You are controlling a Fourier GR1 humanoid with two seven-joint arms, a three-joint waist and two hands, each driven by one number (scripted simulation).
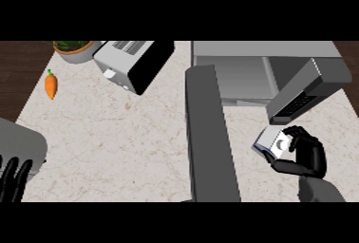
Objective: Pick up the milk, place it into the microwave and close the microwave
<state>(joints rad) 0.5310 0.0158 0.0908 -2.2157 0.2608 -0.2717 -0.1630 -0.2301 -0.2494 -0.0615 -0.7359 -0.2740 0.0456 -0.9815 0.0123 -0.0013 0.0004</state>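
The milk (273,143) is a small white and grey carton, tilted, at the right of the counter. My right hand (303,154) is shut on it, fingers and thumb curled round its right side. The microwave (231,52) stands at the back right with its cavity open. Its long dark grey door (210,142) swings out toward me, left of the milk. A grey block with a dark keypad (303,95) sits just beyond the carton. My left hand (15,181) rests open at the lower left edge, fingers up.
A silver and black toaster (133,64) lies at the back centre-left. An orange carrot (51,86) lies at the far left, and a potted plant (73,49) stands behind it. Pale marble counter (119,142) stretches between my left hand and the door.
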